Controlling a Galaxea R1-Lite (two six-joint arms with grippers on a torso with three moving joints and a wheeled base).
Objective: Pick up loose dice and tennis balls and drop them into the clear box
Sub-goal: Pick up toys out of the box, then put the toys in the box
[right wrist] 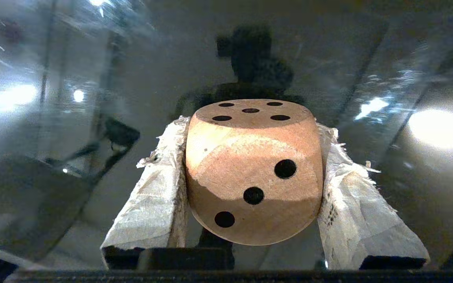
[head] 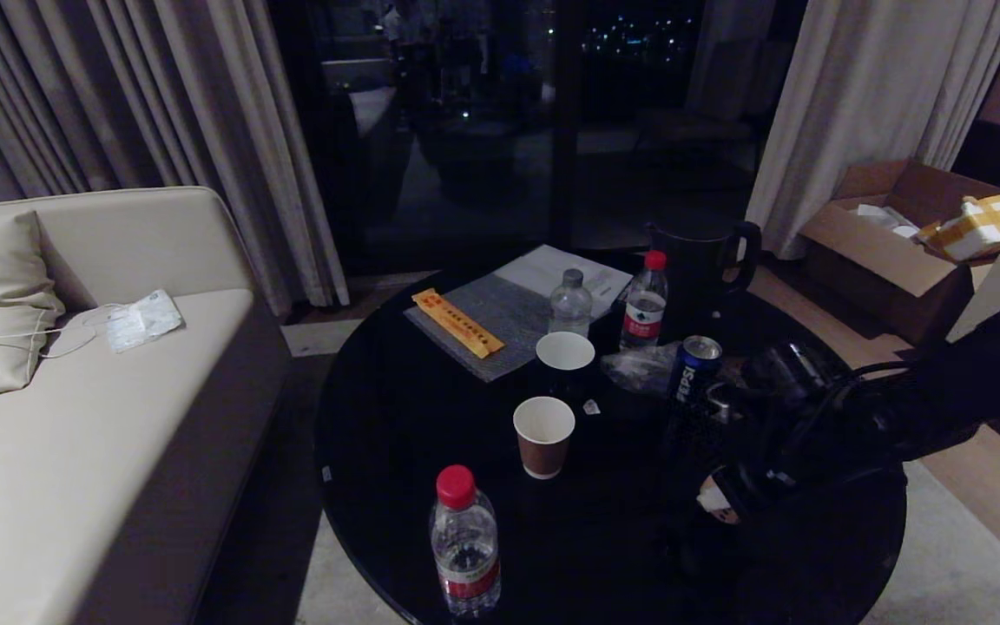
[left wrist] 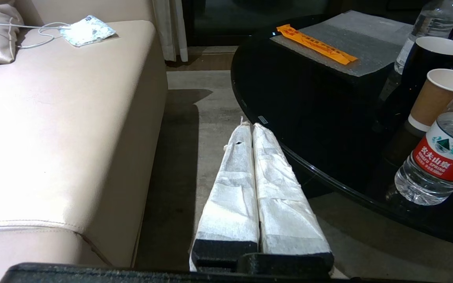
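Observation:
A tan die (right wrist: 250,169) with black dots is held above the glossy black table, between the white-wrapped fingers (right wrist: 151,204) of my right gripper (right wrist: 250,129). Both pads press against its sides. In the head view the right gripper (head: 717,502) is low over the table's right front, and the die is hidden behind the dark arm. My left gripper (left wrist: 250,127) hangs parked over the floor between sofa and table, its fingers together and empty. No tennis balls and no clear box are in view.
The round black table (head: 413,434) carries a red-capped water bottle (head: 463,542), a brown paper cup (head: 543,437), a black cup (head: 565,356), a Pepsi can (head: 695,369), two more bottles (head: 644,302) and a black jug (head: 700,269). A sofa (head: 75,434) stands left, a cardboard box (head: 899,234) right.

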